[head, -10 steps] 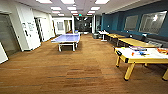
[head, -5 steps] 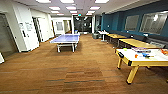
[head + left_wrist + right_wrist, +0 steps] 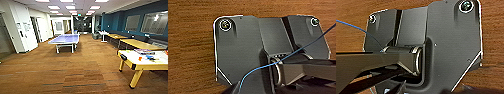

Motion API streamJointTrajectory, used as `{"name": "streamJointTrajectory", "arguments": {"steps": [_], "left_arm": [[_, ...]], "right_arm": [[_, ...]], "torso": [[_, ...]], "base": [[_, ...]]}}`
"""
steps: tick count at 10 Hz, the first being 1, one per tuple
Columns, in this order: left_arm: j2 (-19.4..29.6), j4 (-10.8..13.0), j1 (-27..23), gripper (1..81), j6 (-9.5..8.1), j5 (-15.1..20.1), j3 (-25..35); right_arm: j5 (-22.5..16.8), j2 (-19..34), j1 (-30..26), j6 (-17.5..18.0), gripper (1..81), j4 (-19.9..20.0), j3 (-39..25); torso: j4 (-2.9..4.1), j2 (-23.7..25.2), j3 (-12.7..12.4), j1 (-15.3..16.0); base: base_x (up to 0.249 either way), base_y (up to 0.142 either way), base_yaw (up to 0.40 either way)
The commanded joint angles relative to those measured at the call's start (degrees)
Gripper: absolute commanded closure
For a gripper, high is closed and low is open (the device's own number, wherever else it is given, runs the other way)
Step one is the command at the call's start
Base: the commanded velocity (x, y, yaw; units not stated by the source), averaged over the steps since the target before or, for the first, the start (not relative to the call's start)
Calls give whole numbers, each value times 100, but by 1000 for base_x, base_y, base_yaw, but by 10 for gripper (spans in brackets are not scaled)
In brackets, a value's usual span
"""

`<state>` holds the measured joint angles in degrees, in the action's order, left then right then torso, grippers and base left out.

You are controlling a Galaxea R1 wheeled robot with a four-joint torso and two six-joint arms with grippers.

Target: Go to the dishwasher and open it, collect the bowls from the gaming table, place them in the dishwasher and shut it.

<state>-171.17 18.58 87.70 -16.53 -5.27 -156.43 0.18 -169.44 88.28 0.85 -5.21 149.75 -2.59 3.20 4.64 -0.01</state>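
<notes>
The gaming table point(image 3: 133, 59), with a white top and yellow sides and legs, stands at the right of the head view, a few steps ahead of me. On it lie a colourful board game point(image 3: 144, 51), a small orange thing point(image 3: 140, 58) and a blue thing point(image 3: 150, 57) that may be one of the bowls; it is too blurred to tell. The dishwasher is out of view. Both wrist views look down past the robot's own dark plate onto the brown wood-look floor point(image 3: 190, 50) point(image 3: 491, 32).
A blue table-tennis table point(image 3: 64, 39) stands ahead, left of centre. Yellow-topped tables point(image 3: 140, 44) line the blue right wall. White walls and doors point(image 3: 23, 30) run along the left. A corridor point(image 3: 81, 25) opens at the far end.
</notes>
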Motion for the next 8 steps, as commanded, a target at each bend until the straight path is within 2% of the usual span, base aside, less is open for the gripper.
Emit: {"name": "streamJointTrajectory", "arguments": {"steps": [1, 8], "left_arm": [[30, -12, -249, 10, 9, 254, -11], [30, -12, -249, 10, 9, 263, -11]], "right_arm": [[-308, 39, -271, -15, 10, -51, -26], [-308, 21, -236, -15, 10, -51, -26]], "torso": [[0, 0, 0, 1], [0, 0, 0, 1]], "base": [[268, 0, 0], [268, 0, 0]]}}
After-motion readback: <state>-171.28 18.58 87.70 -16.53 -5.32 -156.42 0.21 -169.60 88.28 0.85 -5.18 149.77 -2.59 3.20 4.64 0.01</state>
